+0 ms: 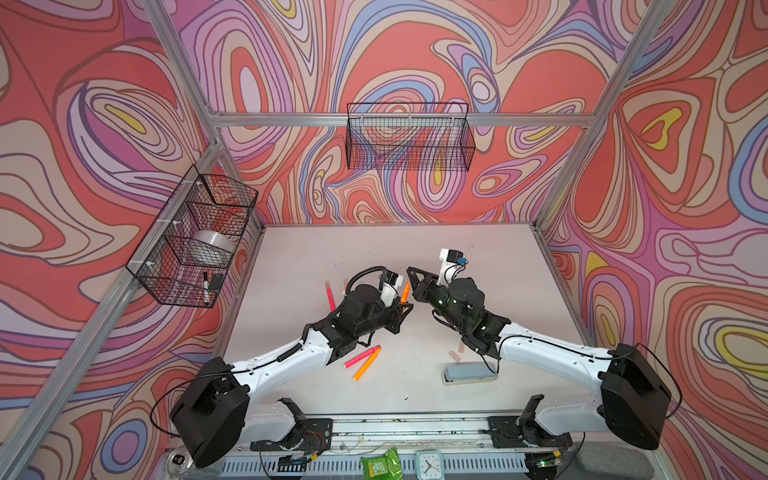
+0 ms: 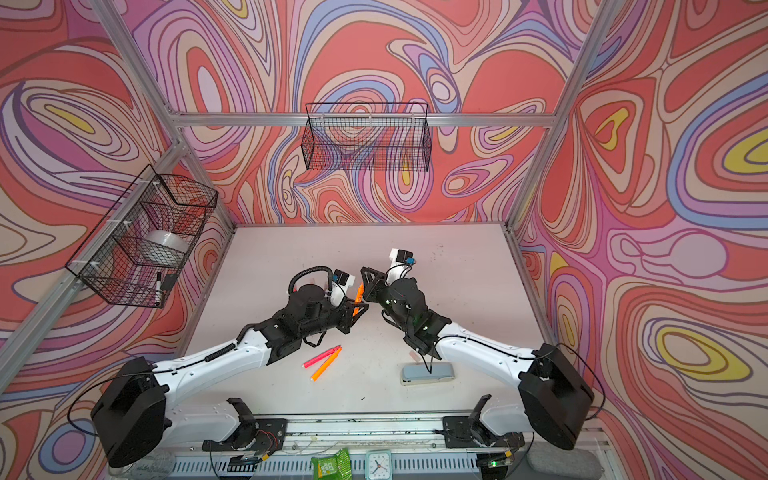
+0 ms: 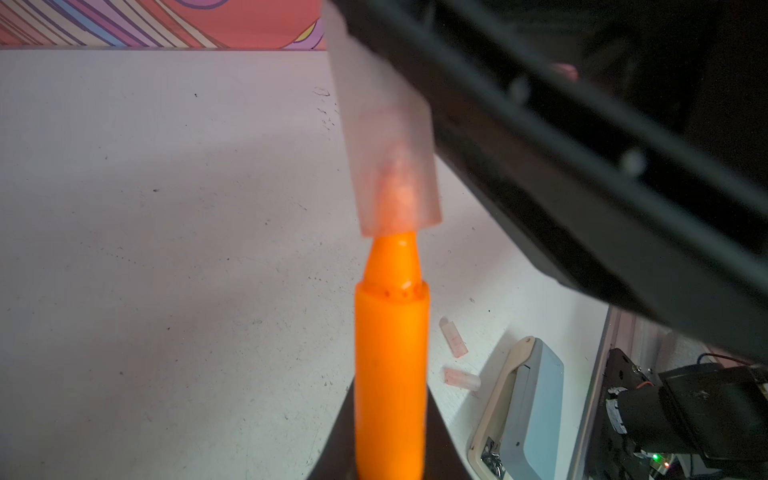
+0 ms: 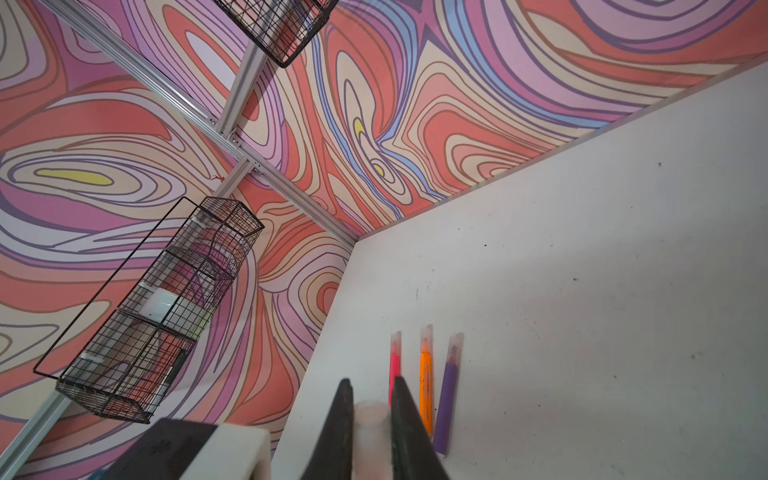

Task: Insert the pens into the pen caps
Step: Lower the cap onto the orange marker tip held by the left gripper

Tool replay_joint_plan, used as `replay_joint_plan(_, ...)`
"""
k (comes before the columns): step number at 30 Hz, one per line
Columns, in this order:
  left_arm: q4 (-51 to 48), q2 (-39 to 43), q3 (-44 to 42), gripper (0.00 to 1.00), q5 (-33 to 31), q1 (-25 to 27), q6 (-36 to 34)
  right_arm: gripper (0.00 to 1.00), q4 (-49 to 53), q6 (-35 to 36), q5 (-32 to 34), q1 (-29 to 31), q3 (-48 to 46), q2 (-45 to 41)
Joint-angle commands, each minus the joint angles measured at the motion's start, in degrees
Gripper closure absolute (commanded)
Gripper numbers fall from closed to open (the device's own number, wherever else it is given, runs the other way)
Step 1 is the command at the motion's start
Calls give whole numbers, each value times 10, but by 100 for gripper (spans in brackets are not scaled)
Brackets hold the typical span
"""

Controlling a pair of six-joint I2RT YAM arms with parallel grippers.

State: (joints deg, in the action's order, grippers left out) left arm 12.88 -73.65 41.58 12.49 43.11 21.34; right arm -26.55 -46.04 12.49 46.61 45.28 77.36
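My left gripper (image 3: 390,440) is shut on an orange pen (image 3: 390,365), seen in both top views (image 1: 406,292) (image 2: 358,294). The pen's pointed tip sits just inside the open mouth of a translucent pen cap (image 3: 386,166). My right gripper (image 4: 371,388) is shut on that cap (image 4: 371,424) and meets the left gripper (image 1: 405,309) mid-table. A pink pen (image 1: 360,356) and an orange pen (image 1: 366,365) lie uncapped near the front. Two loose caps (image 3: 454,337) (image 3: 461,378) lie by the stapler. Capped pink (image 4: 395,365), orange (image 4: 425,374) and purple (image 4: 449,395) pens lie side by side.
A grey-blue stapler (image 1: 468,372) lies at the front right under the right arm. A wire basket (image 1: 195,237) with a tape roll and a black-capped marker hangs on the left wall. Another wire basket (image 1: 409,137) hangs on the back wall.
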Motion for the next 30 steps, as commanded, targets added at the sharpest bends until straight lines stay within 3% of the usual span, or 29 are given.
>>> replay_joint_plan(1,8,4,-3,100,-19,0,5,94,-13,-14,-7,13,-20,-7)
replay_joint_plan(10,15,17,-13,100,-26,0,13,91,-39,-15,24,62,-50,-18)
replay_joint_plan(16,37,30,-25,100,-5,0,13,74,-48,-7,28,74,-78,-44)
replay_joint_plan(21,61,48,-44,100,4,0,-14,45,-5,7,45,74,-84,-106)
replay_joint_plan(27,73,63,-58,100,5,2,-46,36,116,32,91,73,-48,-199)
replay_joint_plan(30,80,76,-65,100,5,13,-70,38,176,33,88,67,-8,-202)
